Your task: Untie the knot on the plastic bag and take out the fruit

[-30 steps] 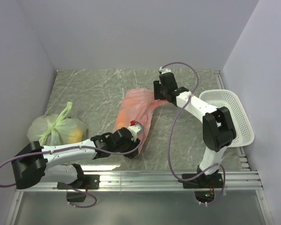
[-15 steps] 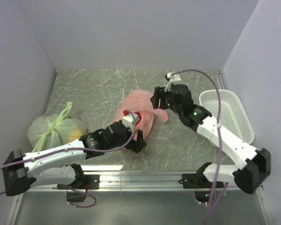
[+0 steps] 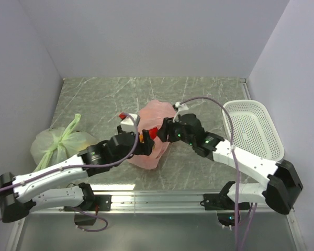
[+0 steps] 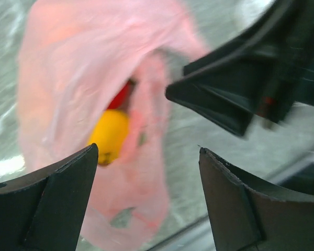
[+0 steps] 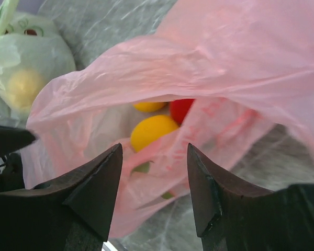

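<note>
The pink plastic bag (image 3: 156, 116) lies crumpled at the table's middle. Its mouth gapes open in the right wrist view (image 5: 146, 78). Inside I see a yellow fruit (image 5: 152, 130), a second yellow fruit (image 5: 149, 106) and a red fruit (image 5: 180, 109). The left wrist view shows the bag (image 4: 78, 63) with a yellow fruit (image 4: 110, 135) and a red one (image 4: 120, 97). No tied knot shows on the pink bag in any view. My left gripper (image 3: 145, 138) hovers open over the bag's near left side (image 4: 146, 157). My right gripper (image 3: 165, 130) is open just before the mouth (image 5: 154, 178). Neither holds anything.
A pale green tied bag (image 3: 60, 144) with fruit sits at the left, also seen in the right wrist view (image 5: 26, 68). A white mesh basket (image 3: 254, 130) stands at the right. The right gripper's black body (image 4: 240, 89) is close in front of the left gripper.
Both grippers have moved in over the pink bag from its near-left and far-right sides. The bag has bunched up into a shorter heap.
</note>
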Robot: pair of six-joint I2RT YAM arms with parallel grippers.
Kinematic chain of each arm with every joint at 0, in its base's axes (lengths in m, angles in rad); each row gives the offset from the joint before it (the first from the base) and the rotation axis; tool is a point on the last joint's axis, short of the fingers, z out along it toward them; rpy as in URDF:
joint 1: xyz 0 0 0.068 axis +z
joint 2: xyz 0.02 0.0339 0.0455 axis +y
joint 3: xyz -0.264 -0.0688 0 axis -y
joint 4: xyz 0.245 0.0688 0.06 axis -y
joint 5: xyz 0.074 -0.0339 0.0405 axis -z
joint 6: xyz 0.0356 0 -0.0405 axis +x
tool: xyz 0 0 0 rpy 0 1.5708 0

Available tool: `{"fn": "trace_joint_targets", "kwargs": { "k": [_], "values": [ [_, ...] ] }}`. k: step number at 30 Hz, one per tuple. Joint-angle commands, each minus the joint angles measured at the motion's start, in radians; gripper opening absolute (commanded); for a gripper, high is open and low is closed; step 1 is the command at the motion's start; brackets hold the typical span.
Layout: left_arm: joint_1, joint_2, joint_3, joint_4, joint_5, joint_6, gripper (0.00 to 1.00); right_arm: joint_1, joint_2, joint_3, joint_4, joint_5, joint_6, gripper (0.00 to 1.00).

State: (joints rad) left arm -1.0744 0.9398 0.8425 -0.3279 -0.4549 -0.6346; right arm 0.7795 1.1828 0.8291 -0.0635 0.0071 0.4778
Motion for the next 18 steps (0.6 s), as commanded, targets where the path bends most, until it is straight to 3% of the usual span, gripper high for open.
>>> {"fn": "trace_joint_targets", "kwargs": {
  "k": [1,6,12,18],
  "values": [
    [-0.004,0.103,0.027,-0.108,-0.157,-0.042,0.84,0.052,0.081,0.004,0.117,-0.009,0.067,0.59],
    [-0.001,0.203,0.015,-0.174,-0.272,-0.146,0.8,0.066,0.202,0.007,0.012,0.054,0.1,0.59],
    [0.007,0.225,-0.052,-0.247,-0.274,-0.301,0.53,0.064,0.213,-0.096,-0.107,0.146,0.133,0.57],
    [0.008,0.113,-0.177,-0.189,-0.209,-0.393,0.32,0.05,0.187,-0.139,-0.212,0.198,0.163,0.55]
  ]
}}
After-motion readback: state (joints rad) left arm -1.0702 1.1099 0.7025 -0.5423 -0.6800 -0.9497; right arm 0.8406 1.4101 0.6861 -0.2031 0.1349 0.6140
